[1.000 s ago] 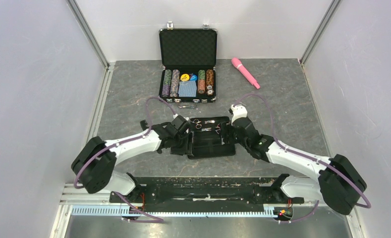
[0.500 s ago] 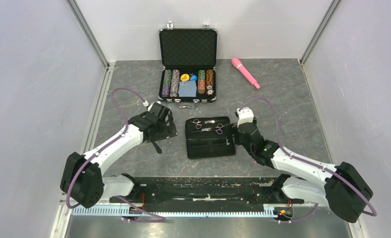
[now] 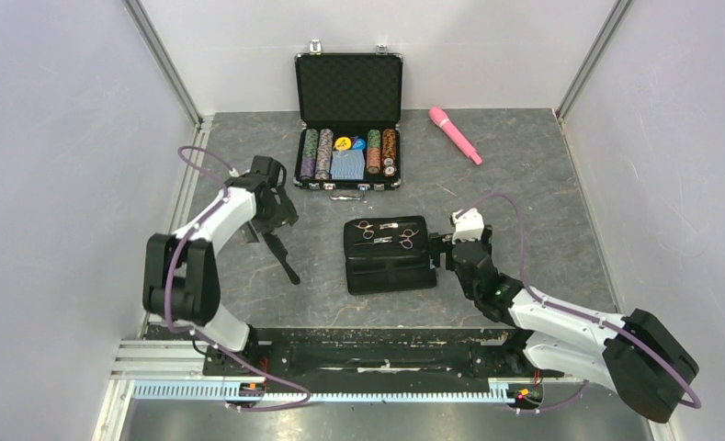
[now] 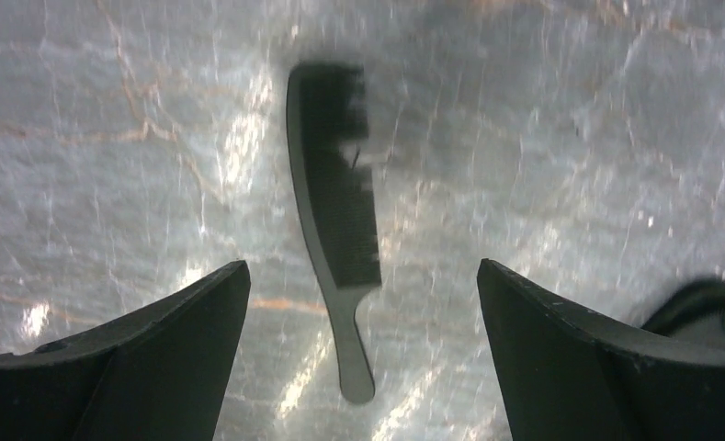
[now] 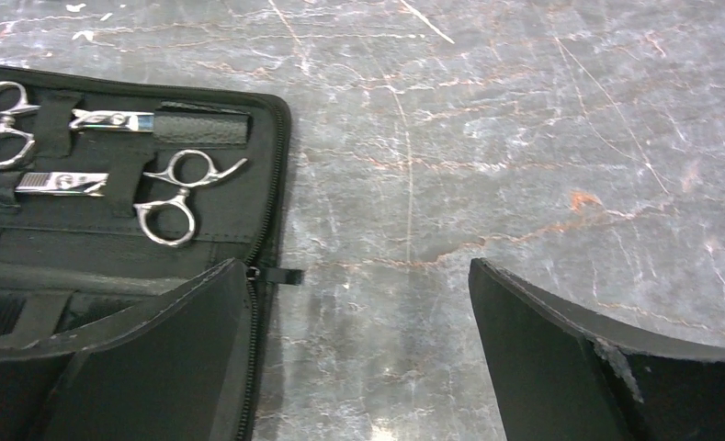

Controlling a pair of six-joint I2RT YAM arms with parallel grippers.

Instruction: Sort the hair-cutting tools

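**Both Grippers Empty, One Comb Loose on the Table**

Nearest, lower right of the overhead view: right gripper (image 5: 358,271) spread wide, gripping nothing, just beside the right edge of the open black pouch (image 3: 390,271). In the pouch's upper half: two pairs of silver scissors (image 5: 173,197) tucked under straps, ring handles showing. Left of centre, apart from the pouch: one black comb (image 3: 282,257) flat on the grey table (image 3: 524,211). Just above it in frame: left gripper (image 4: 360,276) at full spread, likewise empty. Farthest back, top of frame: open chip case (image 3: 347,119) and pink wand (image 3: 455,134), neither part of the job.

Likely trouble:
- Thin comb skidding on the slick stone instead of lifting.
- Whole pouch dragged along, or a finger snagged on the zipper pull (image 5: 289,274), during a reach for the scissors.

Only from the left wrist: comb teeth and tapered handle, handle toward the bottom of frame. Only from the right wrist: zipper and scissor rings up close. Only from overhead: both arms at once. Second comb not made out for certain.
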